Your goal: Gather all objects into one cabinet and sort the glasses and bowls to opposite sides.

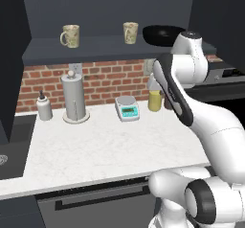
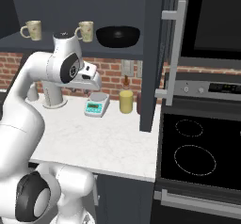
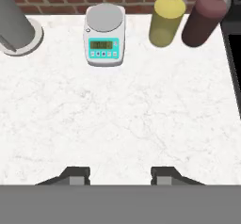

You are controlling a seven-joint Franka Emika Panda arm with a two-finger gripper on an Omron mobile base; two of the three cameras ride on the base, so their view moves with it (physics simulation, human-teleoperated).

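On the shelf of the open dark cabinet [image 1: 95, 50] stand a cream floral mug [image 1: 70, 35] [image 2: 32, 30] at the left and a second cream patterned cup [image 1: 130, 32] [image 2: 85, 31] near the middle. The wide black bowl [image 1: 162, 34] [image 2: 117, 36] sits at the shelf's right end. The cabinet's tall door [image 2: 153, 53] with its grey bar handle [image 2: 172, 53] stands swung out. The red mug is out of view. My gripper [image 3: 120, 173] is open and holds nothing; it hangs above the white counter, below the shelf, facing down.
On the counter under the hand are a kitchen scale [image 3: 104, 35] [image 1: 127, 108], a yellow bottle [image 3: 165, 20] and a dark red bottle [image 3: 202, 20]. A paper towel holder [image 1: 75, 97] and a grey soap bottle [image 1: 44, 106] stand further left. Right of the counter is a stove [image 2: 197, 152].
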